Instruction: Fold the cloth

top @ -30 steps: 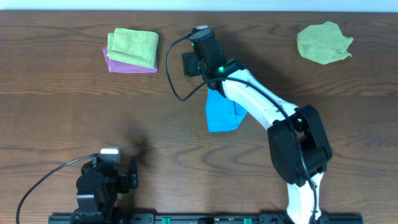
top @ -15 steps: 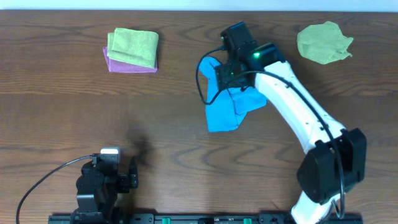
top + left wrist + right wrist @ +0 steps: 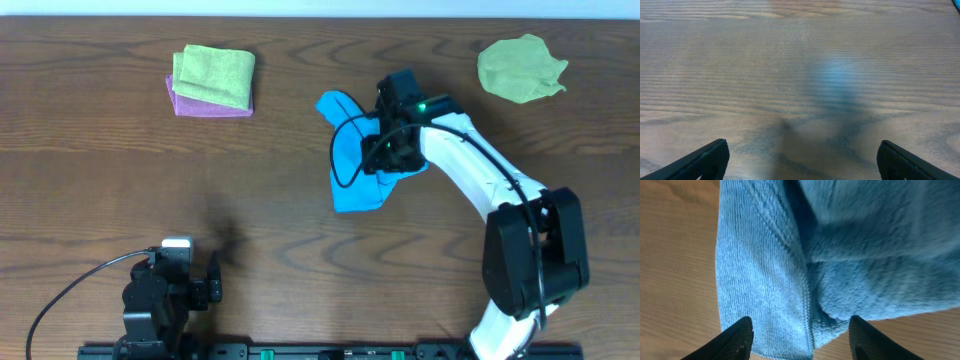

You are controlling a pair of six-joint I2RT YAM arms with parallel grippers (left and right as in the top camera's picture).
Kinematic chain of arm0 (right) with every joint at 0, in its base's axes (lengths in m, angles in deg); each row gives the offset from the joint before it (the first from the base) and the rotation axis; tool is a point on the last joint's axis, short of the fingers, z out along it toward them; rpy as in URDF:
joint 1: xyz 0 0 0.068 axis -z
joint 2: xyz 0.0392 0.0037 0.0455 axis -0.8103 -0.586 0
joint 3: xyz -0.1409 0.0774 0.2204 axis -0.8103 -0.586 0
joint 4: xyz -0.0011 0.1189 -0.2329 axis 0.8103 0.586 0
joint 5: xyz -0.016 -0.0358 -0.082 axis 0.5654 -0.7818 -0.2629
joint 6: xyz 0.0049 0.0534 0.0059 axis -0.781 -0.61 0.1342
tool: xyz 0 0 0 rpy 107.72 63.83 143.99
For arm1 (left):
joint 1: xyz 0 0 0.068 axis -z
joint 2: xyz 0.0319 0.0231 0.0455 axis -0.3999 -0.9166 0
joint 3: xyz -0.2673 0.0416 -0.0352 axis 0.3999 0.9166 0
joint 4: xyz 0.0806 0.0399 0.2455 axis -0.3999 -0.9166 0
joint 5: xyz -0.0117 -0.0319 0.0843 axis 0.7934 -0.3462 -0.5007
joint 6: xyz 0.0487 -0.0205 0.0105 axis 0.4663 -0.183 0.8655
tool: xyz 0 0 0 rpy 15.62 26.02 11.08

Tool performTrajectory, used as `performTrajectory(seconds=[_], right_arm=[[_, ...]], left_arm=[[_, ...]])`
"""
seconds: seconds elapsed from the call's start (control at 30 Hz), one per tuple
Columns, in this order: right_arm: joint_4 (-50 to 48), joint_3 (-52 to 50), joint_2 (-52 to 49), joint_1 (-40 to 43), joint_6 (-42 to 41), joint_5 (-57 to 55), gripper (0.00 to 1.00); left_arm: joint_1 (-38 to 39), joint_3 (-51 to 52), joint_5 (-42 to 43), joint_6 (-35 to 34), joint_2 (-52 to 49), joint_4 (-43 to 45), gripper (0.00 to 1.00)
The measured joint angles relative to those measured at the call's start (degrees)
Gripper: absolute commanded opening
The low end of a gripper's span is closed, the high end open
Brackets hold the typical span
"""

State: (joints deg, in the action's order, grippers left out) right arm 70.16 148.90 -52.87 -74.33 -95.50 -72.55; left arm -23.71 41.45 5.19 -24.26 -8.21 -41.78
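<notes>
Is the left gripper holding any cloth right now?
No, the left gripper stands open over the wooden table, with nothing in it.

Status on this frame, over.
Right gripper open, low over blue cloth. Left gripper open, well clear. Cloth rumpled, fold unfinished. Nothing blocking.

The counter [image 3: 100, 200] is dark brown wood, its grain running side to side. A pale strip [image 3: 320, 8] borders its far edge.
</notes>
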Motion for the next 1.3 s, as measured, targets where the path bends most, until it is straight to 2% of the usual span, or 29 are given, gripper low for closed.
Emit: performTrajectory(seconds=[0.4, 0.53, 0.67, 0.77, 1.13, 1.3], right_arm=[[-5.2, -2.6, -1.1, 0.0, 0.4, 3.3, 0.51], [-5.8, -2.6, -3.4, 0.0, 0.5, 3.8, 0.44], [-6.5, -2.7, -5.2, 0.0, 0.7, 4.0, 0.23], [-6.8, -2.7, -5.3, 0.0, 0.9, 4.4, 0.02], [-6.6, -1.8, -5.2, -0.4, 0.7, 10.9, 0.01], [-6.6, 1.2, -4.3, -3.1, 0.7, 12.7, 0.01]], left_arm=[[0.0, 0.0, 0.0, 0.0, 0.0, 0.0, 0.95], [0.0, 0.0, 0.0, 0.0, 0.0, 0.0, 0.95], [0.0, 0.0, 0.0, 0.0, 0.0, 0.0, 0.95], [0.0, 0.0, 0.0, 0.0, 0.0, 0.0, 0.95], [0.0, 0.0, 0.0, 0.0, 0.0, 0.0, 0.95], [0.0, 0.0, 0.0, 0.0, 0.0, 0.0, 0.95]])
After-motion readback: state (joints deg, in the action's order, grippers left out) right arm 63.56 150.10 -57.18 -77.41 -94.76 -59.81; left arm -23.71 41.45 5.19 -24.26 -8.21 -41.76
